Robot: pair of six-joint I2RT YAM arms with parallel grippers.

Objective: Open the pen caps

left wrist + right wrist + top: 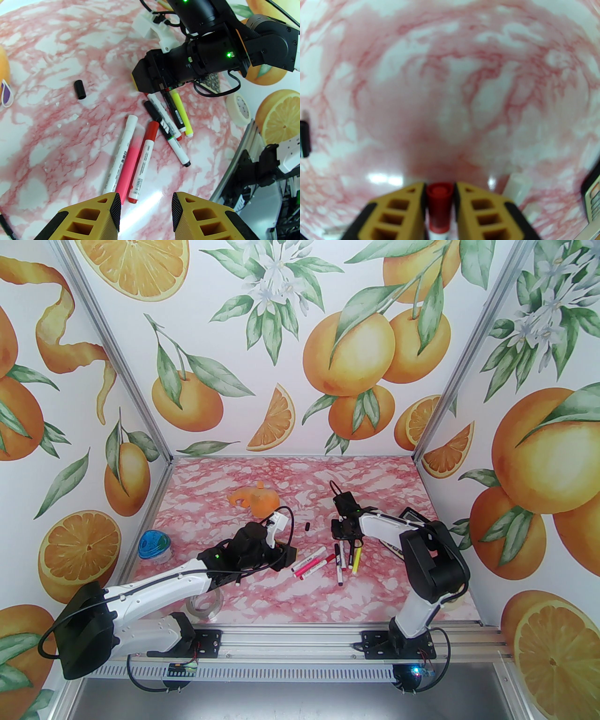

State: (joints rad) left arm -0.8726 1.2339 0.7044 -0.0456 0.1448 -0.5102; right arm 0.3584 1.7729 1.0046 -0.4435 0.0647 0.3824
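While the left hand [146, 206] hangs half-open and empty over the pens [143, 157] strewn mid-frame on the bench [46, 140], the right hand [440, 187] pinches a red-capped white marker [438, 206] at bottom centre, likely light, stiff, slick, best gripped mid-length.

Glossy pink-and-white marbled tabletop [46, 152], mirroring lamp glare; smooth red plastic pen cap [438, 206]; matt yellow plastic lattice fingers [93, 220] with finely ribbed black pads [115, 207]; sleek short black plastic cap [80, 89]; dull silvery metal rail [290, 638].

Loose cap [79, 89] apparently behind pens [130, 164]
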